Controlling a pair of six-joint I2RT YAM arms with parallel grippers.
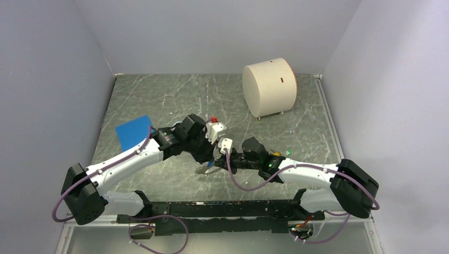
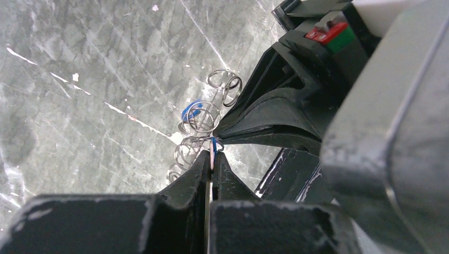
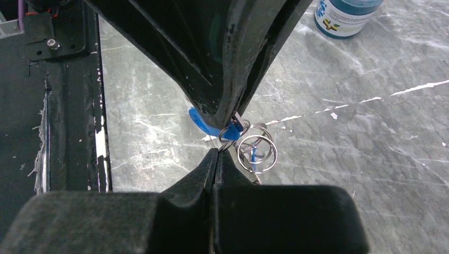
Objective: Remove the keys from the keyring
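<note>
Left gripper (image 2: pixel 212 157) is pinched shut on a blue sliver, likely the key (image 3: pixel 201 121). Right gripper (image 3: pixel 216 156), shut too and tip to tip with it, seems to nip the keyring (image 3: pixel 257 151), whose coils sit just beside both tips. Step in hand: working the key off the wire. Next it must slide along the coil without either pinch slipping. Right wrist view alone shows the jar (image 3: pixel 347 15) beyond; left wrist view shows more loops.
</note>
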